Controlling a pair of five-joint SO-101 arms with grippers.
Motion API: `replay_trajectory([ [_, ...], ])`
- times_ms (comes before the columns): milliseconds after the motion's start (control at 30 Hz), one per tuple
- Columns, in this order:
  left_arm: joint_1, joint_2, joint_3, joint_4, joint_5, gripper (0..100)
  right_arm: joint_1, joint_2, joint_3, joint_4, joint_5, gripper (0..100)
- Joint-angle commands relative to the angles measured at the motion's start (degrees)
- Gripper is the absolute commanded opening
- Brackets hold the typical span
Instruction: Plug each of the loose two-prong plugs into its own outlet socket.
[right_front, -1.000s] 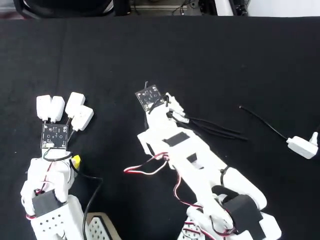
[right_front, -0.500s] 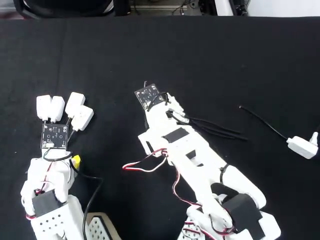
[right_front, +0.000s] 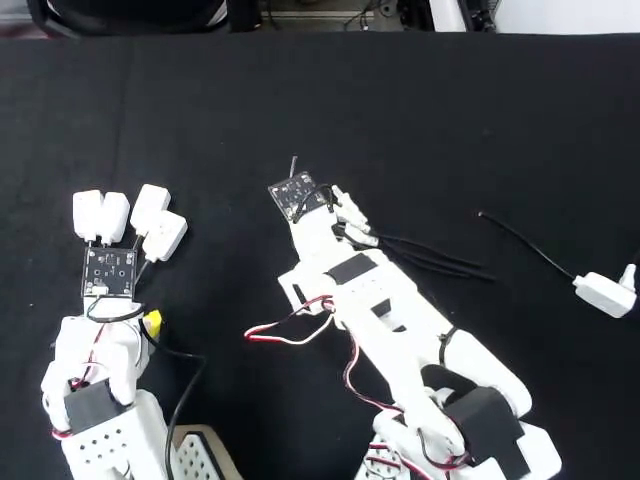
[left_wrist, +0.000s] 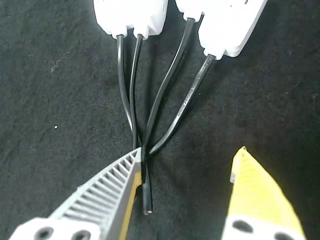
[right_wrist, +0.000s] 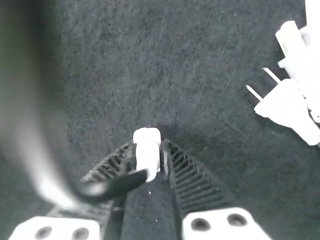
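Item 1 — held plug (right_wrist: 147, 150): a small white body, pinched between the fingers of my right end effector (right_wrist: 149, 145), near the middle of the desk (right_front: 450, 110). I cannot see its prongs. A blurred black cable (right_wrist: 35, 125) crosses close in front of my right wrist camera.

Item 2 — loose plugs (right_wrist: 287, 102): white, with two thin prongs showing on one. They lie on the black desk surface just beside my right end effector. In the high view they sit next to that arm's wrist, with black cords (right_front: 440, 262) trailing off to the right.

Item 3 — outlet sockets (right_front: 130, 225): four white blocks in two pairs at the left of the desk, trailing black leads (left_wrist: 165, 100). The four leads converge between the fingers of my left end effector (left_wrist: 190, 151), which stands spread. They run along the inner edge of the grey finger, and the yellow finger is well apart from them.

Item 4 — far plug (right_front: 603, 293): white, on a thin black cord, near the desk's right edge and well apart from both arms.
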Motion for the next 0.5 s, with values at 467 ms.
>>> replay_trajectory([
  [467, 0.7, -0.2, -0.2, 0.6, -0.6, 29, -0.1, 0.0, -2.6, 1.0, 0.6, 3.3],
])
